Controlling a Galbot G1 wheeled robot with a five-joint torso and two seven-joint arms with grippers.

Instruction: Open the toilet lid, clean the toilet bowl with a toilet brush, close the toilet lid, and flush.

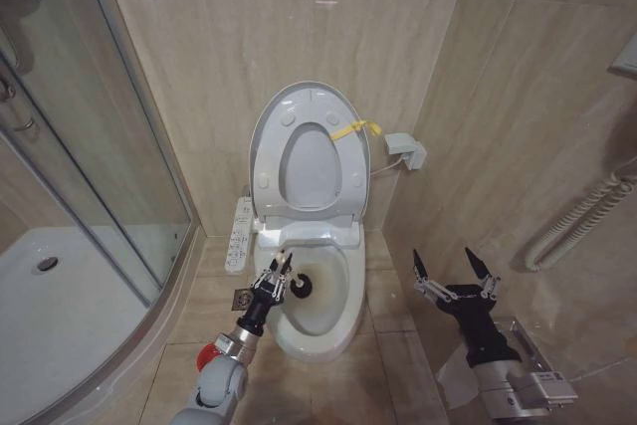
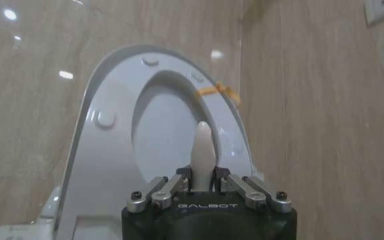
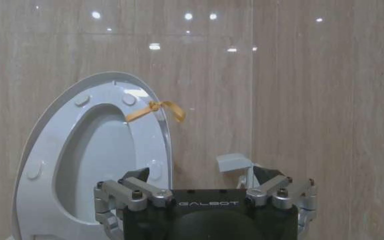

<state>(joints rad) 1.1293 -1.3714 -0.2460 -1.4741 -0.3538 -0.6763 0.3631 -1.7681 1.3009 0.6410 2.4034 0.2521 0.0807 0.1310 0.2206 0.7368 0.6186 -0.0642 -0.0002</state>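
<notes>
Landmark: toilet bowl [image 1: 323,296], white ceramic, brownish stain inside, standing on the tiled floor [image 1: 393,345] against the beige wall.

Item 1. Toilet lid [image 1: 309,151]: raised upright behind the bowl, leaning at the wall, with the ring seat [image 1: 343,161] lifted against it; yellow ribbon [image 1: 356,129] tied at the upper edge on my right side.

Item 2. Toilet brush [image 1: 296,284]: dark round head inside the bowl, near its rear left rim; white handle [image 2: 203,150] runs up between my fingers.

Item 3. My left gripper [image 1: 275,276]: over the bowl's left rim, fingers [image 2: 180,184] clamped on the brush handle.

Item 4. My right gripper [image 1: 455,271]: well to the right of the bowl, above the floor, fingers [image 1: 478,268] spread wide apart, holding nothing.

Item 5. Control panel [image 1: 239,235]: white strip just beside the bowl's left rear.

Item 6. Shower enclosure [image 1: 90,196]: glass, far left of the bowl.
</notes>
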